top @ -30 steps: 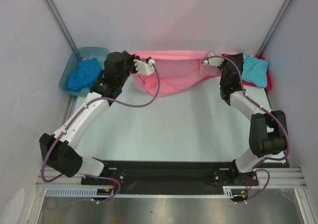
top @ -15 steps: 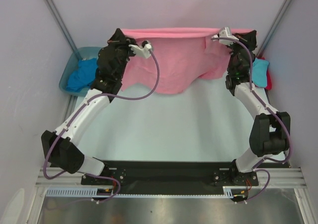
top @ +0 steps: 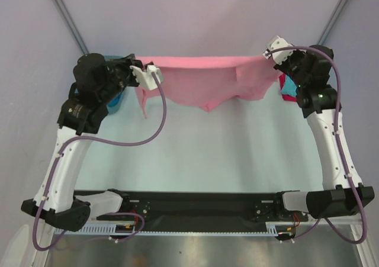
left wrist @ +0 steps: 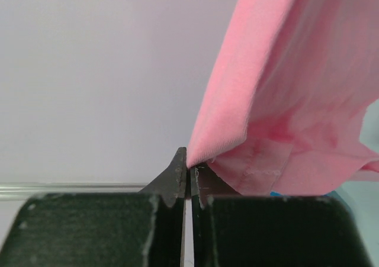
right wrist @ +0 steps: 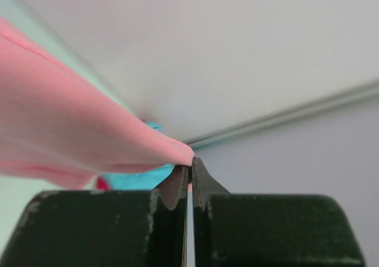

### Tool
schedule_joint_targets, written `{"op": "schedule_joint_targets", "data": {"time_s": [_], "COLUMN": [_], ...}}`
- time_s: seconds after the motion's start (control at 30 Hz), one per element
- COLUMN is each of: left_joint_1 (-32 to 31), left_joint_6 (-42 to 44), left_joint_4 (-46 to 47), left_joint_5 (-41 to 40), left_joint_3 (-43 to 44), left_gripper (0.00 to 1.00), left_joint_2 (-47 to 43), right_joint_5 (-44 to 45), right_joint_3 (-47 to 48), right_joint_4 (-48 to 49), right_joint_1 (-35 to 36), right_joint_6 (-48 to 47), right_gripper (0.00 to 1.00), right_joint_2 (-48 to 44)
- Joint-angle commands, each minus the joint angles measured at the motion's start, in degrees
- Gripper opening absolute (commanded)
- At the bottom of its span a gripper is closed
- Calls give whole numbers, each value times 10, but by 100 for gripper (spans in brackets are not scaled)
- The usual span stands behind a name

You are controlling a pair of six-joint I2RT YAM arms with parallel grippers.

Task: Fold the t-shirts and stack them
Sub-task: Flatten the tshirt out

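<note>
The pink t-shirt (top: 201, 77) hangs spread in the air over the back of the table, its top edge pulled straight between both grippers. My left gripper (top: 138, 61) is shut on its left top corner, and in the left wrist view the cloth (left wrist: 284, 89) falls to the right of the pinching tips (left wrist: 189, 167). My right gripper (top: 267, 56) is shut on the right top corner, with pink cloth (right wrist: 71, 125) running left from the tips (right wrist: 190, 165). A turquoise t-shirt (top: 289, 89) on a red one (top: 282, 79) lies at the back right, mostly hidden by the right arm.
The blue-green tub (top: 118, 58) stands at the back left behind the left arm, with a patch of royal blue cloth (top: 114, 105) showing below it. The enclosure walls and metal posts (top: 65, 18) stand close on both sides. The pink shirt's lower hem hangs just above the table (top: 207, 148).
Both arms have risen and swung outward, lifting the pink shirt off the table and pulling its top edge wider and tauter. Both grips have held.
</note>
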Motion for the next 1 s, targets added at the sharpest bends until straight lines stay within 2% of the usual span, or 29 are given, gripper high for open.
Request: {"op": "schedule_joint_targets", "data": {"time_s": [0.0, 0.07, 0.13, 0.37, 0.43, 0.5, 0.53, 0.57, 0.63, 0.67, 0.7, 0.73, 0.77, 0.8, 0.87, 0.9, 0.93, 0.97], "left_joint_1": [10, 8, 7, 7, 7, 6, 6, 12, 15, 27, 35, 42, 57, 66, 82, 85, 86, 86], "left_joint_6": [-24, -31, -38, -55, -46, -55, -64, -68, -48, -23, -11, 8, 67, 101, 184, 199, 206, 202], "left_joint_4": [-205, -278, -296, -257, -238, -124, -69, 70, 223, 376, 444, 514, 689, 767, 907, 922, 924, 913], "left_joint_5": [63, 77, 81, 83, 58, -9, -40, -127, -205, -274, -300, -336, -359, -381, -375, -369, -363, -359], "left_joint_3": [79, 115, 123, 123, 86, 34, -19, -49, -113, -119, -119, -94, -77, -54, 51, 95, 179, 214], "left_gripper": [0, 0, 0, 0, 0, 0, 0, 0, 0, 0, 0, 1, 0, 0, 0, 1, 0, 0], "left_joint_2": [-18, -21, -27, -22, -9, -2, 8, 17, 69, 99, 127, 157, 232, 266, 354, 376, 390, 397], "right_joint_5": [-112, -128, -129, -107, -59, 5, 63, 90, 149, 169, 184, 220, 233, 242, 264, 270, 278, 279], "right_joint_3": [90, 109, 125, 124, 86, 35, 13, -37, -75, -98, -95, -89, -59, -39, 20, 85, 122, 150], "right_joint_4": [-367, -441, -450, -312, -253, -164, -118, -12, 105, 257, 316, 438, 491, 539, 649, 661, 662, 652], "right_joint_1": [9, 14, 14, 14, 34, 53, 60, 63, 59, 58, 56, 52, 49, 46, 43, 42, 41, 39], "right_joint_6": [20, 13, 22, 86, 83, 65, 54, 42, 5, -28, -39, -57, -75, -94, -150, -161, -163, -159], "right_gripper": [0, 0, 0, 0, 0, 0, 0, 0, 0, 0, 0, 0, 0, 0, 0, 0, 0, 0], "right_joint_2": [-16, -21, -32, -36, -21, -14, -9, 5, 27, 64, 85, 114, 162, 190, 231, 261, 267, 272]}}
